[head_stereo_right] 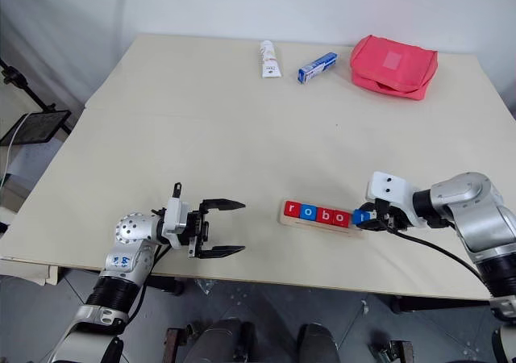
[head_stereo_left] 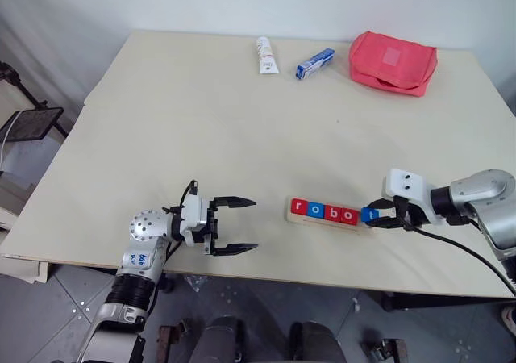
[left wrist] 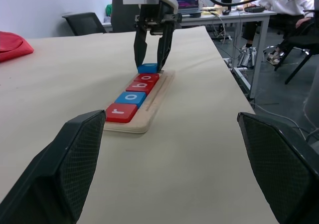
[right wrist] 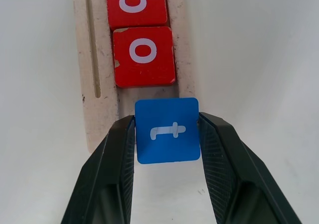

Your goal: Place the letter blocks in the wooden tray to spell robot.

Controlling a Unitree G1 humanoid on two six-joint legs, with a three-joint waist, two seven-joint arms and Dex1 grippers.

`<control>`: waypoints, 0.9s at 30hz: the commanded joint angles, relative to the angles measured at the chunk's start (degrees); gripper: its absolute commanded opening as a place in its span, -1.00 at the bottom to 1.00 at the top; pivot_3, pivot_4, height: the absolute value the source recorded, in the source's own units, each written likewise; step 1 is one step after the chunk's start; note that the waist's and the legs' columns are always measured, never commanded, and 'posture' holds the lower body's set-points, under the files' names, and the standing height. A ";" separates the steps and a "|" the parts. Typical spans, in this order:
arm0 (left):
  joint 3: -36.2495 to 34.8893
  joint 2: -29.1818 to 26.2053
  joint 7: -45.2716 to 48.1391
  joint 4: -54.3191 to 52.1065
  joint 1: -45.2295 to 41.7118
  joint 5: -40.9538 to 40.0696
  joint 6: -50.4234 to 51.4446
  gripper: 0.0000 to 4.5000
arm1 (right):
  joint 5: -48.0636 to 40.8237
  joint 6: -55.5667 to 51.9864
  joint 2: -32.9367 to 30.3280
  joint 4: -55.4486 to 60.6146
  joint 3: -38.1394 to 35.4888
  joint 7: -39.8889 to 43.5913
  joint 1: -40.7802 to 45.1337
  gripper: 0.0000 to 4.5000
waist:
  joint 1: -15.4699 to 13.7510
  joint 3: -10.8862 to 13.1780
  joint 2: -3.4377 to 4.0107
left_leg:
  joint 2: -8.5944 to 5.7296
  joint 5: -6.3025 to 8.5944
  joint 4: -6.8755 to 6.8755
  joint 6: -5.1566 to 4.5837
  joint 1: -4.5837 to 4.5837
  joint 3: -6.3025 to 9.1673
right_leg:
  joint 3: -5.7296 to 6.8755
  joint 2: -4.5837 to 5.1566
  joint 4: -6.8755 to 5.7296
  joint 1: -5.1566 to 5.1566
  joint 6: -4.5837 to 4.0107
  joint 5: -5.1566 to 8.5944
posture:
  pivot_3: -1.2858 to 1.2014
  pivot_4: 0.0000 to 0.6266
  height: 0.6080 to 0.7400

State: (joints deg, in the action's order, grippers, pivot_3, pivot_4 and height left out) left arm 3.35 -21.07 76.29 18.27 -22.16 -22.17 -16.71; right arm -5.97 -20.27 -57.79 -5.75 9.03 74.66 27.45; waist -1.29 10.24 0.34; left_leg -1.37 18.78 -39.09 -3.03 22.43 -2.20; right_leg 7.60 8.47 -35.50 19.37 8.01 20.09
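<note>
The wooden tray (head_stereo_left: 291,213) lies near the table's front edge, right of centre. In it, left to right, sit a red r (head_stereo_left: 298,208), a blue o (head_stereo_left: 314,210), a red b (head_stereo_left: 331,213) and a red o (head_stereo_left: 348,215). My right gripper (right wrist: 167,122) is shut on the blue t block (right wrist: 167,130) by its two side edges, at the tray's right end, a small gap past the red o (right wrist: 144,56). I cannot tell if the t rests on the wood. My left gripper (head_stereo_left: 255,225) stands open and empty to the tray's left, pointing at it.
Along the table's far edge lie a white tube (head_stereo_left: 267,55), a blue-and-white box (head_stereo_left: 314,63) and a red pouch (head_stereo_left: 393,62). The table's front edge (head_stereo_left: 322,276) runs just below the tray and both grippers.
</note>
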 commanded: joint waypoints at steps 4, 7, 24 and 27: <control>0.25 0.25 -0.70 -1.75 0.59 -0.10 -0.46 1.00 | -0.68 -1.95 0.74 3.95 0.26 0.96 -0.30 -0.35 | 0.00 0.00 0.00 | 0.00 0.00 0.00 0.00 0.00 0.00 | 0.00 0.00 -0.01 0.01 0.00 0.00 | 0.03 -0.52 1.00; 0.31 0.33 -0.77 -1.44 0.43 -0.04 -0.62 1.00 | -0.62 -2.31 0.68 4.36 0.29 0.83 -0.52 -0.35 | -0.04 0.00 0.00 | 0.00 0.00 0.00 0.00 0.00 0.00 | 0.00 0.00 0.00 0.01 0.00 0.00 | 0.03 -0.52 1.00; -0.07 0.45 -0.36 0.34 -0.52 -0.05 -1.33 1.00 | -4.05 -5.11 -1.62 8.78 -5.35 -0.45 -2.13 0.98 | -0.07 0.00 0.00 | -0.01 0.00 0.00 0.01 0.01 0.01 | 0.00 0.00 0.00 0.01 0.00 0.00 | 0.03 -0.52 1.00; -0.40 0.30 -0.39 0.58 -0.58 -0.30 -1.16 1.00 | -6.16 -6.50 -2.95 10.89 -8.93 -0.55 -4.91 0.98 | -0.19 0.00 0.00 | -0.01 0.00 0.01 0.00 0.01 0.03 | 0.00 0.01 0.00 0.01 0.00 0.00 | 0.03 -0.52 1.00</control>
State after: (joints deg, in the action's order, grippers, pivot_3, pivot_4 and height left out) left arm 3.29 -20.59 75.82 18.98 -22.33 -22.13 -17.46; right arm -10.67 -26.14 -59.14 3.25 3.04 74.16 23.17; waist -1.48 10.24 0.34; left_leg -1.38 18.78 -39.08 -3.03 22.44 -2.14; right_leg 7.61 8.48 -35.51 19.37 8.01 20.09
